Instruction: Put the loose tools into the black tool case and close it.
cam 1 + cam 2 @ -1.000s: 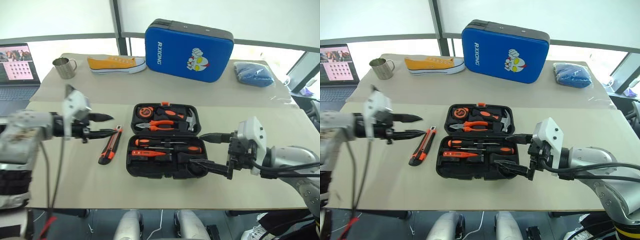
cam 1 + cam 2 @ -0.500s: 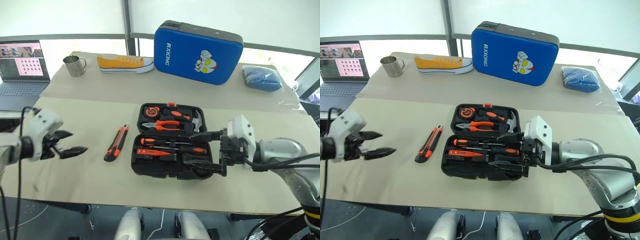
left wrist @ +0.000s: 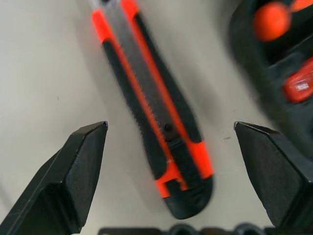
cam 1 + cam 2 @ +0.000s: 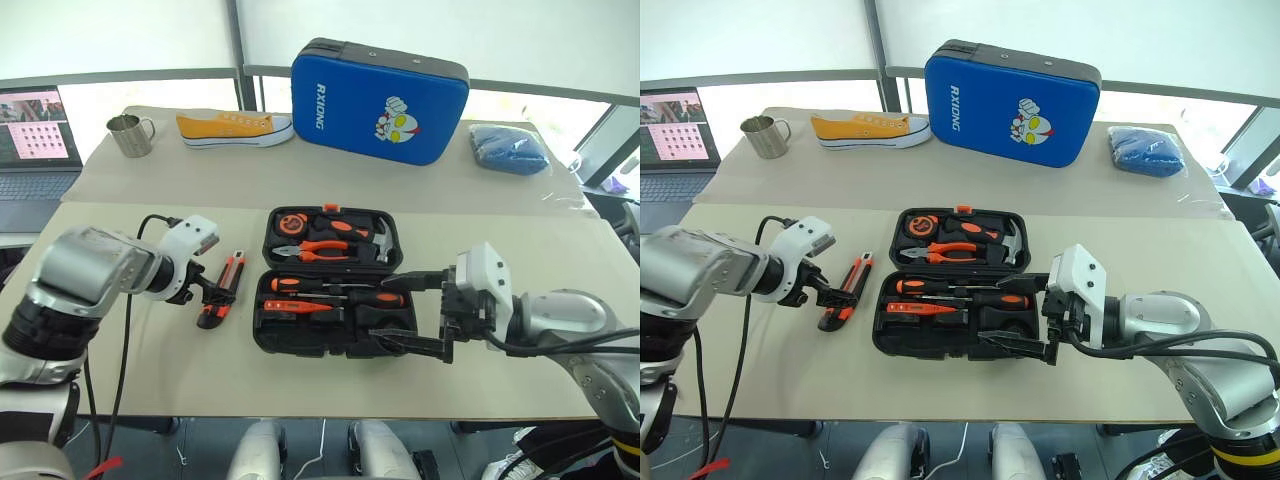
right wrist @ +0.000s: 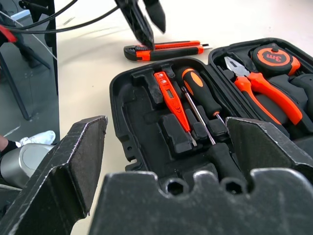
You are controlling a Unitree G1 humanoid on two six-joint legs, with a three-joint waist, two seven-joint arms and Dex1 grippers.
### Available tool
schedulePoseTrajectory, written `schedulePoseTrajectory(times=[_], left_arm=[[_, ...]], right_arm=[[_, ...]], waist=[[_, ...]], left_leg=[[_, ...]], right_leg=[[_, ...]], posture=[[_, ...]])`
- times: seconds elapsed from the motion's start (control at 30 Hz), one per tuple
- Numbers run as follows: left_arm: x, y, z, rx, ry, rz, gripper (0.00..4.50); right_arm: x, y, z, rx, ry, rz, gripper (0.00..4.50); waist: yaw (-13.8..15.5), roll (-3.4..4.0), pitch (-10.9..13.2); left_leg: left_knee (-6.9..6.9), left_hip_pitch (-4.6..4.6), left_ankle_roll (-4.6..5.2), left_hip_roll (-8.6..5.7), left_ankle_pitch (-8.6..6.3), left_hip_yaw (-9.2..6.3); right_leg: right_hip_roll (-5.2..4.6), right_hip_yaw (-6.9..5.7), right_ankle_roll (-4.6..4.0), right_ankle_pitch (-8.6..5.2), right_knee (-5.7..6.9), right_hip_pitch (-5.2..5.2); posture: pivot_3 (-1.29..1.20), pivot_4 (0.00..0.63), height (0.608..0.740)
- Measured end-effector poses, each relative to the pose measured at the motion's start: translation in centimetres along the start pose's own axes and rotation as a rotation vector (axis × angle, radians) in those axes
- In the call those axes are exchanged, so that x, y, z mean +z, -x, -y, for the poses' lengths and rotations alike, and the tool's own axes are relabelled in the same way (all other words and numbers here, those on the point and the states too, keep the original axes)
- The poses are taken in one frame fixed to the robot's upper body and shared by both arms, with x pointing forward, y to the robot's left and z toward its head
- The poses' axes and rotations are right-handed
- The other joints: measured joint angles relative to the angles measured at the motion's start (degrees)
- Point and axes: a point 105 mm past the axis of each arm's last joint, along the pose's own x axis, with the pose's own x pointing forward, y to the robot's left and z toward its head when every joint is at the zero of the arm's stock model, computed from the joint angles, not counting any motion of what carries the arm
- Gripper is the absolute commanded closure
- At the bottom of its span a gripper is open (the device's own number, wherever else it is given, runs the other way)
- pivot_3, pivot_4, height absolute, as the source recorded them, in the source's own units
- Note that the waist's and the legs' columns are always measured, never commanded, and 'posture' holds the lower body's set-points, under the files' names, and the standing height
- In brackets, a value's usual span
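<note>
You are at the pick-up of the utility knife [image 4: 221, 291], the 1 loose tool that lies on the table [image 4: 140, 360], just to the left of the open black tool case [image 4: 330, 282] and roughly parallel to its left wall. Your left gripper [image 4: 207, 290] hangs right over the near end of the knife with its jaws spread wide and nothing in them; in the left wrist view the knife's handle lies between the 2 black fingers [image 3: 73, 171], slanted across the gap rather than square to it. Your right gripper [image 4: 415, 312] hovers at the case's near right corner, jaws released and empty. Inside the case, 2 screwdrivers [image 4: 335, 291] and the slim tester [image 4: 295, 307] already sit in the front half. For the next move, I judge you need to lower the left gripper until the fingers straddle the handle, close on its narrow sides, then carry it to a free slot. The lid is not yet shut.
</note>
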Motion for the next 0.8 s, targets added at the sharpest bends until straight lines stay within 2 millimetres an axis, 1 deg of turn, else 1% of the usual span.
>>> schedulePoseTrajectory(times=[0.03, 0.17, 0.23, 0.3, 0.33, 0.4, 0.43, 0.5, 0.57, 0.67, 0.73, 0.8], left_arm=[[0.1, -0.5, 0.1, 0.0, -0.005, -0.002, 0.03], [0.8, -1.1, 0.2, 0.0, -0.009, 0.006, 0.03], [1.0, -1.4, 0.3, -0.005, -0.009, 0.016, 0.55], [1.2, -1.7, 0.1, 0.004, -0.005, 0.025, 0.95], [1.3, -1.8, -0.1, 0.013, -0.003, 0.029, 1.43], [1.2, -1.8, -0.5, 0.026, 0.002, 0.034, 2.0], [1.2, -1.8, -0.7, 0.03, 0.005, 0.039, 2.48], [1.2, -1.8, -0.9, 0.03, 0.01, 0.047, 2.81], [1.2, -1.9, -1.3, 0.03, 0.012, 0.061, 2.82], [1.5, -2.1, -2.3, 0.023, 0.001, 0.151, 2.82], [2.6, -1.8, -2.7, 0.003, -0.038, 0.253, 2.82], [4.2, -0.8, -2.3, -0.043, -0.103, 0.36, 2.82]], right_arm=[[-0.1, 0.0, -0.1, -0.005, -0.004, -0.002, 0.0], [-0.1, 0.0, -0.1, -0.016, -0.002, 0.0, 0.0], [-0.1, 0.0, -0.1, -0.02, -0.001, 0.003, 0.0], [0.1, 0.1, -0.1, -0.025, 0.003, 0.007, 0.0], [0.2, 0.2, 0.0, -0.033, 0.007, 0.009, 0.0], [0.2, 0.3, 0.0, -0.041, 0.008, 0.009, 0.0], [0.0, 0.3, 0.0, -0.042, 0.003, 0.007, 0.0], [-0.1, 0.3, -0.1, -0.042, -0.001, 0.005, 0.0], [-0.1, 0.3, -0.1, -0.043, -0.002, 0.005, 0.0], [-0.2, 0.4, 0.0, -0.053, -0.009, 0.002, 0.0], [-0.4, 0.5, 0.0, -0.06, -0.014, 0.0, 0.0], [-0.3, 0.7, 0.0, -0.068, -0.013, 0.0, 0.0]], waist=[[0.19, -0.01, 0.01], [0.8, 0.03, -0.03], [1.09, 0.13, -0.09], [1.31, 0.19, -0.12], [1.37, 0.2, -0.13], [1.38, 0.2, -0.13], [1.38, 0.21, -0.14], [1.4, 0.23, -0.15], [1.39, 0.3, -0.19], [1.29, 0.32, -0.2], [1.26, 0.23, -0.15], [1.29, 0.07, -0.07]], left_leg=[[0.02, 0.0, 0.0, 0.0, 0.0, 0.02], [0.04, 0.06, 0.0, -0.02, 0.0, 0.03], [0.05, 0.09, 0.0, -0.04, 0.0, 0.03], [0.06, 0.1, 0.0, -0.06, 0.01, 0.04], [0.07, 0.1, 0.0, -0.05, 0.01, 0.04], [0.07, 0.1, 0.0, -0.06, 0.01, 0.03], [0.07, 0.1, 0.0, -0.06, 0.01, 0.03], [0.07, 0.11, 0.0, -0.06, 0.01, 0.03], [0.07, 0.13, 0.0, -0.06, 0.01, 0.03], [0.06, 0.13, -0.01, -0.03, 0.01, 0.04], [0.08, 0.01, -0.02, -0.02, 0.02, 0.04], [0.08, -0.06, -0.02, -0.02, 0.02, 0.05]], right_leg=[[-0.02, 0.0, 0.01, 0.0, 0.0, 0.0], [-0.03, 0.01, 0.02, 0.0, 0.01, 0.07], [-0.03, 0.01, 0.02, 0.01, 0.02, 0.11], [-0.04, 0.01, 0.02, 0.0, 0.02, 0.14], [-0.04, 0.0, 0.02, 0.0, 0.02, 0.14], [-0.04, 0.01, 0.02, 0.0, 0.02, 0.15], [-0.05, 0.01, 0.02, 0.0, 0.02, 0.15], [-0.05, 0.01, 0.02, 0.0, 0.02, 0.16], [-0.05, 0.01, 0.02, 0.0, 0.02, 0.17], [-0.03, 0.0, 0.0, 0.01, 0.04, 0.14], [-0.03, 0.0, 0.0, 0.02, 0.04, 0.04], [-0.03, -0.03, 0.0, 0.02, -0.02, 0.02]], posture=[[0.0, 0.15, 0.739], [0.0, 0.15, 0.739], [0.0, 0.15, 0.739], [0.0, 0.15, 0.739], [0.0, 0.15, 0.739], [0.0, 0.15, 0.739], [0.0, 0.15, 0.739], [0.0, 0.15, 0.739], [0.0, 0.15, 0.739], [0.0, 0.15, 0.739], [0.0, 0.15, 0.739], [0.0, 0.15, 0.739]])
